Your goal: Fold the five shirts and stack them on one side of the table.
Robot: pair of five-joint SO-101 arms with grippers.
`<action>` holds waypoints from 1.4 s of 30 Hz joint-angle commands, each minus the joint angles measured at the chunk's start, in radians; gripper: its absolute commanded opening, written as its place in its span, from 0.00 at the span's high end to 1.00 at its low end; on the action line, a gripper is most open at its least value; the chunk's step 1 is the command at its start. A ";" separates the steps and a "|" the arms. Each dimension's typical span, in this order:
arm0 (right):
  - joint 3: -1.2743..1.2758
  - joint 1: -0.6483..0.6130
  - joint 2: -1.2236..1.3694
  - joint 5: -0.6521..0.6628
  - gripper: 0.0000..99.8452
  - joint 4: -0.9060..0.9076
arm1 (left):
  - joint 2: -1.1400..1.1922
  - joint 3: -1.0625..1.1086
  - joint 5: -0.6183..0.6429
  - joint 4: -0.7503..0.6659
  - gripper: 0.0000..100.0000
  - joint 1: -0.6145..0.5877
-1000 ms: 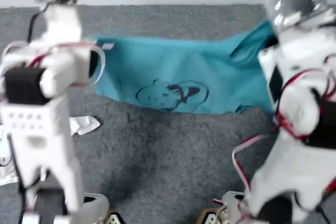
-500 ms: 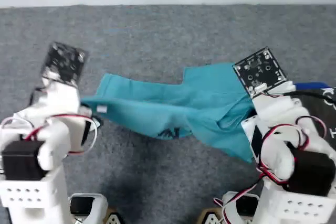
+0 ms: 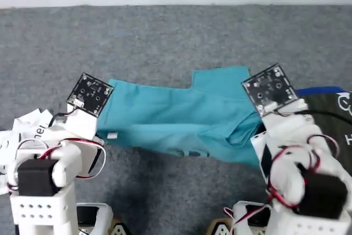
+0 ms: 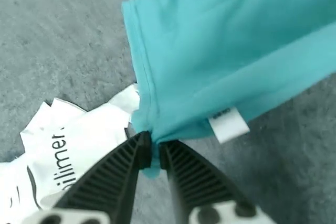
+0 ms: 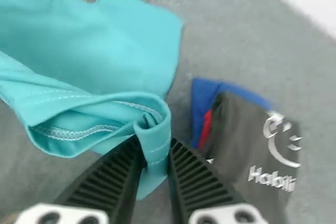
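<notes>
The teal shirt (image 3: 181,122) is stretching, folded lengthwise, across the grey worktop (image 3: 165,37) between the two arms. The left gripper (image 4: 152,144) is clamping one hem corner just beside a white printed shirt (image 4: 79,140). The right gripper (image 5: 156,149) is pinching the bunched opposite end near a dark grey and blue shirt (image 5: 252,145).

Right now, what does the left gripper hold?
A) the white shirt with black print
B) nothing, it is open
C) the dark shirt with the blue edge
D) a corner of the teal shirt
D: in the left wrist view the left gripper is shut on a hem corner of the teal shirt, while the white shirt lies on the table beside it.
</notes>
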 commanded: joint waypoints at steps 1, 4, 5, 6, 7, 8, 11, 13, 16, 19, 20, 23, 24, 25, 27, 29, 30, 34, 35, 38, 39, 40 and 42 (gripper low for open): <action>0.115 -0.038 -0.002 0.000 0.99 0.041 | -0.012 0.036 -0.015 -0.051 0.99 -0.009; 0.206 -0.081 -0.002 -0.002 0.99 0.028 | -0.012 0.107 -0.015 -0.140 0.99 -0.009; 0.226 -0.088 -0.002 -0.002 0.99 0.007 | -0.011 0.131 -0.015 -0.175 0.99 -0.009; 0.242 -0.091 -0.002 -0.002 0.99 -0.021 | -0.011 0.156 -0.015 -0.215 0.99 -0.009; 0.264 -0.091 -0.002 0.002 0.99 -0.061 | -0.011 0.180 -0.015 -0.259 0.99 -0.009; 0.284 -0.091 0.002 0.002 0.99 -0.104 | -0.011 0.205 -0.015 -0.304 0.99 -0.009; 0.334 -0.093 0.054 0.002 0.99 -0.219 | -0.009 0.266 -0.015 -0.450 0.99 -0.009; 0.339 -0.093 0.117 0.000 0.99 -0.291 | -0.009 0.317 -0.012 -0.572 0.99 -0.009; 0.336 -0.093 0.217 0.000 0.99 -0.406 | -0.009 0.401 -0.009 -0.732 0.99 -0.011; 0.336 -0.093 0.315 0.000 0.99 -0.509 | -0.009 0.483 -0.009 -0.824 0.99 -0.012; 0.336 -0.093 0.344 0.000 0.99 -0.542 | -0.009 0.504 -0.009 -0.859 0.99 -0.012; 0.336 -0.093 0.421 0.000 0.99 -0.644 | -0.009 0.555 0.000 -0.965 0.99 -0.015; 0.336 -0.093 0.444 0.000 0.99 -0.671 | -0.008 0.567 0.021 -0.994 0.99 -0.015; 0.336 -0.093 0.466 0.000 0.99 -0.697 | -0.008 0.575 0.051 -1.016 0.99 -0.015; 0.336 -0.093 0.506 0.000 0.99 -0.750 | 0.017 0.576 0.081 -1.033 0.98 -0.015; 0.330 -0.093 0.541 0.000 0.99 -0.788 | 0.077 0.545 0.087 -1.036 0.98 -0.017; 0.313 -0.093 0.559 -0.002 0.99 -0.792 | 0.120 0.515 0.087 -1.036 0.98 -0.017; 0.193 -0.094 0.636 -0.037 0.99 -0.777 | 0.345 0.344 0.089 -1.014 0.99 -0.017; 0.161 -0.096 0.659 -0.035 0.99 -0.776 | 0.408 0.308 0.089 -1.003 0.99 -0.017; 0.066 -0.108 0.745 -0.011 0.99 -0.774 | 0.582 0.219 0.084 -1.000 0.99 -0.017; 0.040 -0.110 0.776 0.002 0.99 -0.774 | 0.632 0.189 0.083 -1.000 0.99 -0.017; 0.017 -0.111 0.806 0.011 0.99 -0.774 | 0.680 0.156 0.083 -1.000 0.99 -0.017; -0.037 -0.111 0.869 0.015 0.99 -0.774 | 0.781 0.082 0.081 -1.002 0.99 -0.017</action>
